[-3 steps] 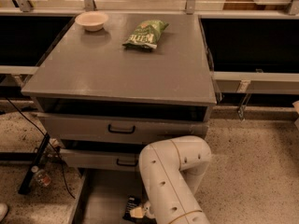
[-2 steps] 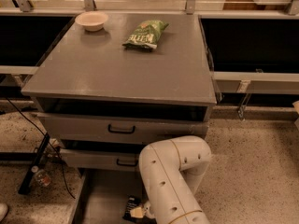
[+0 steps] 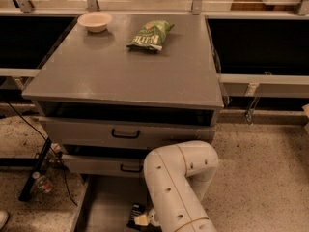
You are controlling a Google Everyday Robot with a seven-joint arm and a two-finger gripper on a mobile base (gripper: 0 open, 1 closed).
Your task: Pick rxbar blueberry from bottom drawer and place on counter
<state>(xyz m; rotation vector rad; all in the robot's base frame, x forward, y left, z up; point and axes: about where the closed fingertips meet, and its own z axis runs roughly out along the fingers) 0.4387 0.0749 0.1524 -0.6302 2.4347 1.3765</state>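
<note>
The rxbar blueberry [image 3: 135, 215], a small dark wrapper, lies on the floor of the pulled-out bottom drawer [image 3: 104, 204] at the lower edge of the camera view. My gripper [image 3: 144, 220] reaches down into that drawer right beside the bar, mostly hidden behind my white arm [image 3: 178, 178]. Whether it touches the bar cannot be made out. The grey counter [image 3: 120, 74] spreads above the drawers.
A green chip bag [image 3: 150, 34] and a pale bowl [image 3: 94, 21] sit at the back of the counter. Two upper drawers with black handles [image 3: 125, 134] stand slightly ajar. A bottle [image 3: 42, 182], cables and a black stand leg lie on the speckled floor at left.
</note>
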